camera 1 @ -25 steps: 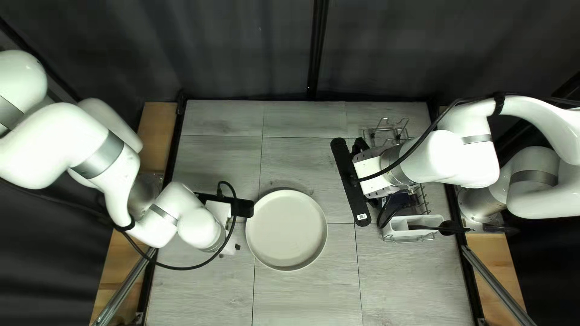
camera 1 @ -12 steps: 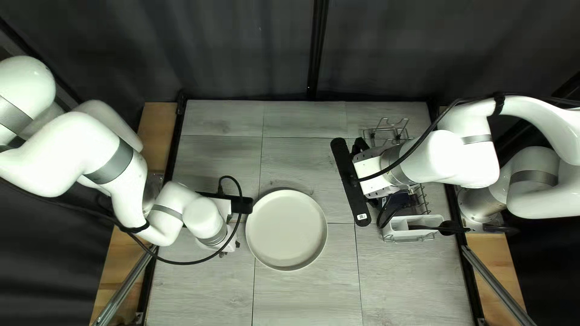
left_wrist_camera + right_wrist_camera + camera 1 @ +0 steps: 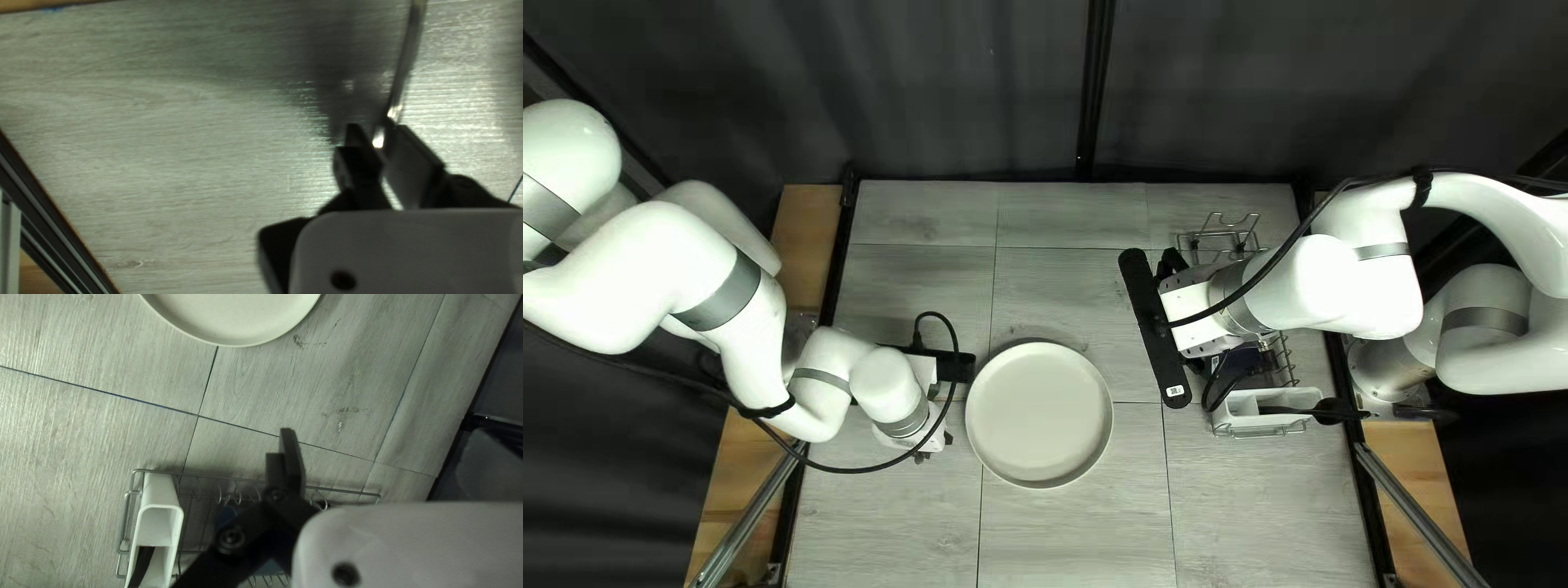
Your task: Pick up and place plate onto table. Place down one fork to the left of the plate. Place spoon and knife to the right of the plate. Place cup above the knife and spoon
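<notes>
The left gripper (image 3: 378, 136) has its two black fingers (image 3: 355, 163) very close together. A thin shiny fork (image 3: 404, 61) sits between them, and both fingers seem to press on its handle. The rest of the handle pokes out ahead of the fingers, low over the grey table (image 3: 163, 143). Its prongs do not show. From above, this gripper is down low, just beside the left side of the plate (image 3: 1039, 412), and the arm hides the fork there.

The right gripper (image 3: 286, 457) has its fingers apart and nothing is in them. It hangs over a wire rack (image 3: 253, 486) at the right of the table. A white holder (image 3: 157, 514) stands at one end of the rack, with something black inside it. A dark blue thing (image 3: 226, 516) lies in the rack under the gripper. I cannot tell what it is.

The plate is pale and round. It lies flat in the middle of the table, between the two grippers, and it is empty.
</notes>
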You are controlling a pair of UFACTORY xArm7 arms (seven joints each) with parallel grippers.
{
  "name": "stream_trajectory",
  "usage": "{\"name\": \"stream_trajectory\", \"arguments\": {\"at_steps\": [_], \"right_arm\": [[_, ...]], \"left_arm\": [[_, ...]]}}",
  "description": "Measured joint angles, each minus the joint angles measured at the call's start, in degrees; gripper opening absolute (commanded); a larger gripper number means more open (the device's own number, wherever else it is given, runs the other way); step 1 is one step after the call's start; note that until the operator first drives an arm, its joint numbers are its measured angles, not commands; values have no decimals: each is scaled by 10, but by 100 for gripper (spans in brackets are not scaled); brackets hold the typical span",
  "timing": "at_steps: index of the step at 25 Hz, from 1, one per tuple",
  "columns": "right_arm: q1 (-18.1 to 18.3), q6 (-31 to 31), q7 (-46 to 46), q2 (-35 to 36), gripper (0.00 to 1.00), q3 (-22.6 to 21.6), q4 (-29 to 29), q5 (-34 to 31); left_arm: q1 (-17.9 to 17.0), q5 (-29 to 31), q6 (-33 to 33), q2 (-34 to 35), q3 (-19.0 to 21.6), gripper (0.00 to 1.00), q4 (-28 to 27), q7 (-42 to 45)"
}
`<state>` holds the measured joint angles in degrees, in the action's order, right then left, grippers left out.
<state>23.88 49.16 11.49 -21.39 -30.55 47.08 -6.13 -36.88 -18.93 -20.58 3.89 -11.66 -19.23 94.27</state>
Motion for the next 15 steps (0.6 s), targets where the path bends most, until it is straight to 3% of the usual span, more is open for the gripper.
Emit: {"name": "stream_trajectory", "arguments": {"at_steps": [9,15], "right_arm": [[0,0,0,0,100,0,0,0],[0,0,0,0,100,0,0,0]], "left_arm": [[45,129,-100,58,7,100,-30,55],[79,221,-252,153,34,100,-62,88]]}}
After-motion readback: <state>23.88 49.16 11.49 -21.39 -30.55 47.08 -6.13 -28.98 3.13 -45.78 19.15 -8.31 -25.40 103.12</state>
